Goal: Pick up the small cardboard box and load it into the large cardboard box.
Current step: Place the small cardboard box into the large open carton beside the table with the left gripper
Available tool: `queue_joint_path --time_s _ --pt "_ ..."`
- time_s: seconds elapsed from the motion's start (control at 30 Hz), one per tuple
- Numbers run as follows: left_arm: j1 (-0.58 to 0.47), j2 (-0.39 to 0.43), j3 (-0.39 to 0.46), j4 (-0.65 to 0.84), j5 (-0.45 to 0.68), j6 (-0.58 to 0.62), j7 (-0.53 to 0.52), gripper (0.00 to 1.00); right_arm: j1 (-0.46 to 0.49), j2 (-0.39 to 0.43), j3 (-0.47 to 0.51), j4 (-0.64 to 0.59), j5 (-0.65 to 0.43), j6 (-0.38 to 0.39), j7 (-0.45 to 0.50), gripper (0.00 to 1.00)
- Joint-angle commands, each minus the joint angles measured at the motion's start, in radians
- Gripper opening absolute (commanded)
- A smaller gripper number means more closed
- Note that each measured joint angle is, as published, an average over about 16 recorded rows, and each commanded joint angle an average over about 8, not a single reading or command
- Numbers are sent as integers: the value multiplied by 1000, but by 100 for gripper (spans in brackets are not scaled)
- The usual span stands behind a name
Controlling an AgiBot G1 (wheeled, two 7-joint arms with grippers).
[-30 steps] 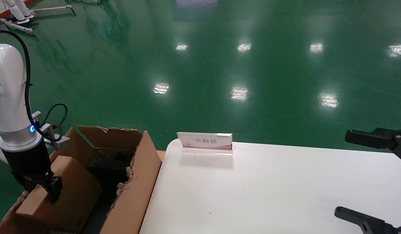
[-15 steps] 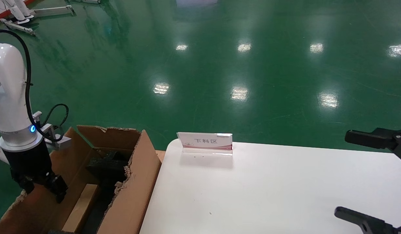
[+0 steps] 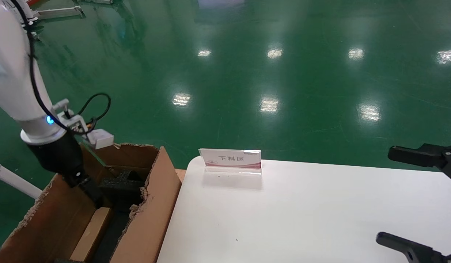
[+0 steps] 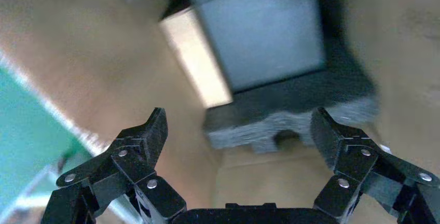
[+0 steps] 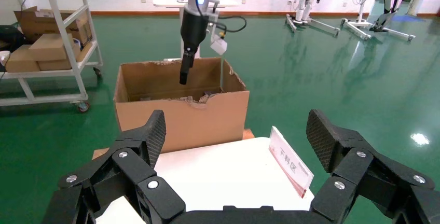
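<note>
We judge the loading step done: the small cardboard box (image 3: 91, 233) lies inside the large cardboard box (image 3: 152, 215), resting low against its left wall beside the black foam lining (image 3: 121, 186). What remains, as we read it, is clearing the left arm up and out past the ragged flaps without snagging them.

Our left claw (image 4: 241, 133) hangs over the carton's interior with its fingers spread wide and nothing between them. In the left wrist view the small carton shows as a pale strip beyond the fingertips, well apart from them, next to the dark foam. In the head view the claw sits above and behind the small carton, not touching it.

Our right claw (image 5: 236, 130) is parked over the white table (image 3: 320, 219), fingers apart and empty, near the sign stand (image 3: 230, 159).
</note>
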Motion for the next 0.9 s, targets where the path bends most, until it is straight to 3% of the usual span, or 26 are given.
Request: queue_joint_path --time_s 0.03,0.33,0.53,0.9 --pt "-33 -5 -19 -19 -13 23 47 100 0 0 0 0 0 0 0 100" --pt "-190 -162 -136 -146 -117 102 294 100 0 0 0 0 0 0 0 100" --pt "-239 -268 -200 -213 -187 129 428 100 0 0 0 0 0 0 0 100" --pt "-214 -272 -252 -234 -187 128 445 100 0 0 0 0 0 0 0 100"
